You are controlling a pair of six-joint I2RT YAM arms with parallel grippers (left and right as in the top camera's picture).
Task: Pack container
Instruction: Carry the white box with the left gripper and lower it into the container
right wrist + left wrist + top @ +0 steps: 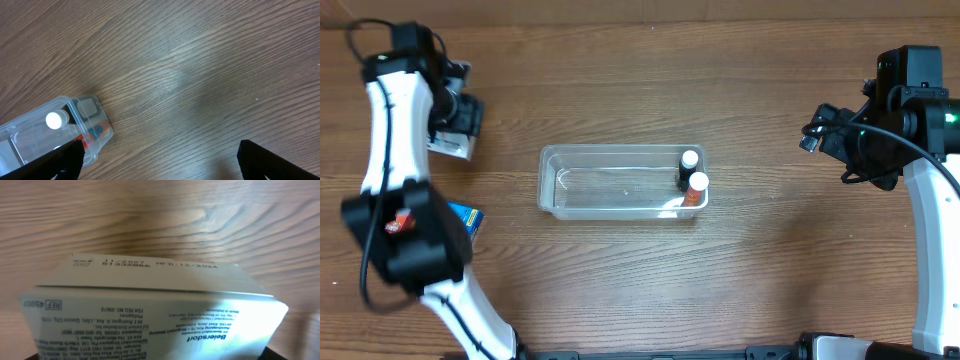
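Observation:
The clear plastic container (610, 182) lies at the table's middle. At its right end stand a dark bottle with a white cap (689, 163) and an orange bottle with a white cap (696, 190). My left gripper (455, 128) is at the far left, well away from the container, shut on a white printed box (450, 146). That box (150, 310) fills the lower half of the left wrist view. My right gripper (817, 132) is open and empty, to the right of the container. In the right wrist view its fingers (160, 165) are wide apart, with the container's end (92, 125) at lower left.
A blue box (468, 217) lies on the table at the left, partly hidden under my left arm. The tabletop is brown wood (770, 260).

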